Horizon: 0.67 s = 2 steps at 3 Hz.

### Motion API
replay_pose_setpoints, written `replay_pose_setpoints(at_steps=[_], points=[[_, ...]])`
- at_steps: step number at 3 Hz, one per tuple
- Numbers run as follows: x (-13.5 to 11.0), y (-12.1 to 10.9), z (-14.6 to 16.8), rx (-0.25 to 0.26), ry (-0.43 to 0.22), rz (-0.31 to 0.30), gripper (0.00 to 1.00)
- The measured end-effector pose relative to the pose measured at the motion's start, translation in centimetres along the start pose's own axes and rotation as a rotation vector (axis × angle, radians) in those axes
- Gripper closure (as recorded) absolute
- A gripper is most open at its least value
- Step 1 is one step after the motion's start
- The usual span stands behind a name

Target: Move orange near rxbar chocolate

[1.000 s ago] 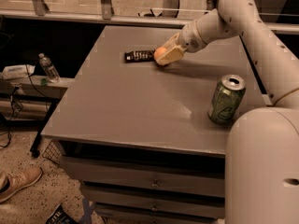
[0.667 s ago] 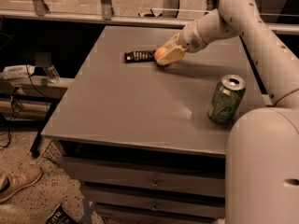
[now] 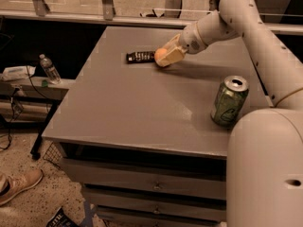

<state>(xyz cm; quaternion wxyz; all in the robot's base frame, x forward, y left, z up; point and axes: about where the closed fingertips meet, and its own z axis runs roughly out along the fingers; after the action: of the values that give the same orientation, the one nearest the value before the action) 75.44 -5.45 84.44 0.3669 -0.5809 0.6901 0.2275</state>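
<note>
Scarcely any movement since a second ago: gripper, fruit, bar and can all sit where they sat.

Nearest, lower left: tan shoe on speckled floor. Beside it a dark item with white marks, unreadable. Drawer fronts under the grey surface.

Near right of surface: green can, upright, pale print on its side, not legible. Well apart from everything else.

Farther back, centre: orange between the fingers, which are opening, arm reaching in from the right. Low over the surface; cannot tell whether touching it.

Just left of orange: rxbar chocolate, flat, black wrapper, white lettering present but unreadable. Right end of bar just beside the fruit; contact uncertain.

Off to the left, beyond the surface edge: clear water bottle standing on a lower shelf.
</note>
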Motion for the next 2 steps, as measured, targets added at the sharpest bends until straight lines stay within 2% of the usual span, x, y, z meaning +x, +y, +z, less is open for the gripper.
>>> replay_pose_setpoints(at_steps=[2], points=[[-0.01, 0.15, 0.79, -0.011, 0.0, 0.001, 0.12]])
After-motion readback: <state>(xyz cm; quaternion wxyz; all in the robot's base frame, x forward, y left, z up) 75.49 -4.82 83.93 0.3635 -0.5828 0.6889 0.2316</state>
